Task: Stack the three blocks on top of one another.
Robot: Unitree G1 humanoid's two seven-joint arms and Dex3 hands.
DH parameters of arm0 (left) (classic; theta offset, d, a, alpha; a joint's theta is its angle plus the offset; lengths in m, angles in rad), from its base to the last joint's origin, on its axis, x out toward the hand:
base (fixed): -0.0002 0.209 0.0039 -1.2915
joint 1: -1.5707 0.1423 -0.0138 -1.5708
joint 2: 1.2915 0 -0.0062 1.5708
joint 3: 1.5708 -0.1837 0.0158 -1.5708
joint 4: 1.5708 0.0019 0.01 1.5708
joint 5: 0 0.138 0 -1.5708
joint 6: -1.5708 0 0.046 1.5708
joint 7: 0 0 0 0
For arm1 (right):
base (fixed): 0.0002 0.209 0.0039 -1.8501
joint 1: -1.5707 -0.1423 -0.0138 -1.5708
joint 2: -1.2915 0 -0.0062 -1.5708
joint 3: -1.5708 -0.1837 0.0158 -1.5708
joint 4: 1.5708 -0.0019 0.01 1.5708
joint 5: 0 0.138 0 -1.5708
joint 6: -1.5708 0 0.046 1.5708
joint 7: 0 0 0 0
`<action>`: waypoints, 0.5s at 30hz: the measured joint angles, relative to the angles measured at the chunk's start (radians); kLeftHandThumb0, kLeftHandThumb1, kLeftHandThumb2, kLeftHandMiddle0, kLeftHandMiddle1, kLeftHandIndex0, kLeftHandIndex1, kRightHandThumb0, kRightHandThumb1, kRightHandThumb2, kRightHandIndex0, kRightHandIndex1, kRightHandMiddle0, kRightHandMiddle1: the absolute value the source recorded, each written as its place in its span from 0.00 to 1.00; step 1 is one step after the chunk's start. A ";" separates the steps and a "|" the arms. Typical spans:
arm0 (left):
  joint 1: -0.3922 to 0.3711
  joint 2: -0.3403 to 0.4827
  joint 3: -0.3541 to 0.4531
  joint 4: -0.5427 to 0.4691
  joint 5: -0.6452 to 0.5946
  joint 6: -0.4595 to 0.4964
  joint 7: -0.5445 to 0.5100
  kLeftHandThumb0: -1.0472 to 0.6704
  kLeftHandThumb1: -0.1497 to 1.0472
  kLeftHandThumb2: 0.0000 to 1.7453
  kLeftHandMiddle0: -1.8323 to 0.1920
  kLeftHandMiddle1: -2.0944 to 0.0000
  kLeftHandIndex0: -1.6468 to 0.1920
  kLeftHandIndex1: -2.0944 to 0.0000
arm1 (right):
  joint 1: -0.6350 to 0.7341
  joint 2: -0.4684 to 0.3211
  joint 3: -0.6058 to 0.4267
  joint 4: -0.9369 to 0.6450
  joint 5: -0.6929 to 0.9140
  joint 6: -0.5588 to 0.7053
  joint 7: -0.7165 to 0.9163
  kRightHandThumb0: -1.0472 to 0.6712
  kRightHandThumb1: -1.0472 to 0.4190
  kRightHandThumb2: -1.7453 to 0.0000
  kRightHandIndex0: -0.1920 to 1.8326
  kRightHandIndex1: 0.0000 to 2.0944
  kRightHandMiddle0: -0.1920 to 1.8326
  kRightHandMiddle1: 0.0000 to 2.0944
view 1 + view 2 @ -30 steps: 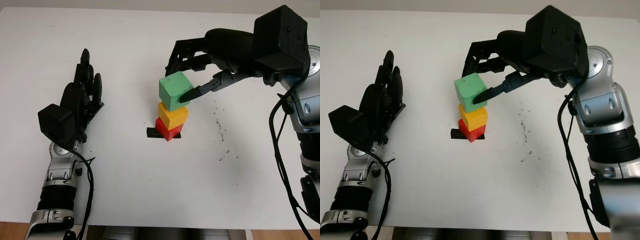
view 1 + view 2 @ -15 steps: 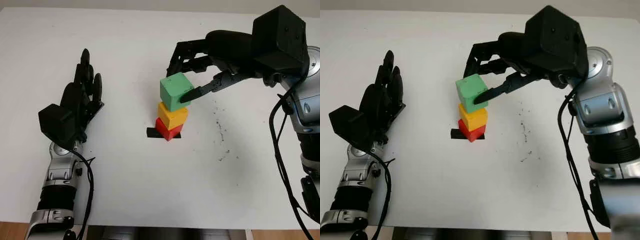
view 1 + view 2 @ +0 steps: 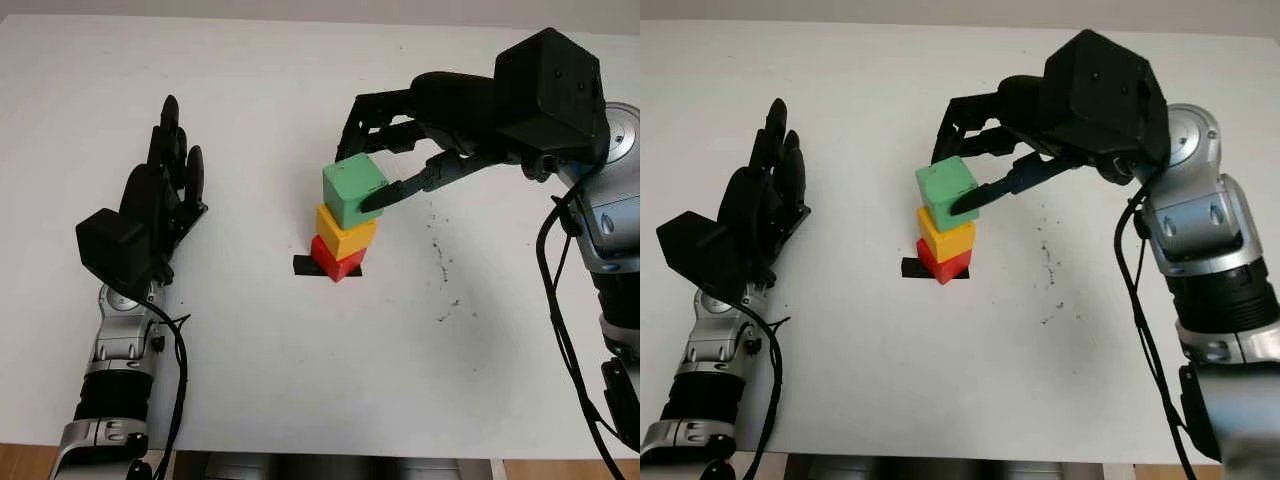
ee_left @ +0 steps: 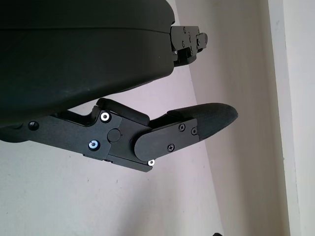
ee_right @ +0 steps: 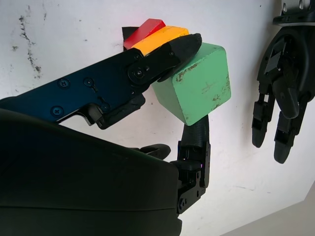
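A red block sits on a black mark near the table's middle, and a yellow block is stacked on it. The green block is on top of the yellow one, slightly tilted, with my right hand shut on it: the thumb tip presses its near right face and the other fingers wrap its far side. In the right wrist view the green block is pinched between thumb and fingers above the yellow block and red block. My left hand is open at the table's left.
The white table has dark smudges to the right of the stack. The table's front edge runs along the bottom of the head views. My right arm crosses the right side.
My right hand has lowered the green block slightly and shifted it a little right, bringing it down onto the yellow block. The left hand has not moved.
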 measured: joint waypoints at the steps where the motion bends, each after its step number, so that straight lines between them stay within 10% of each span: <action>1: 0.000 0.000 0.000 0.000 0.000 0.000 0.000 0.22 1.00 0.40 0.96 0.97 0.95 0.97 | 0.000 0.000 0.000 0.000 0.000 0.000 0.000 0.30 0.05 0.97 0.29 0.02 0.25 0.78; 15: 0.002 0.000 0.000 -0.001 0.000 0.003 0.005 0.21 1.00 0.40 0.96 0.97 0.95 0.97 | 0.012 0.000 0.002 0.005 -0.018 -0.051 -0.013 0.29 0.05 0.97 0.29 0.02 0.25 0.76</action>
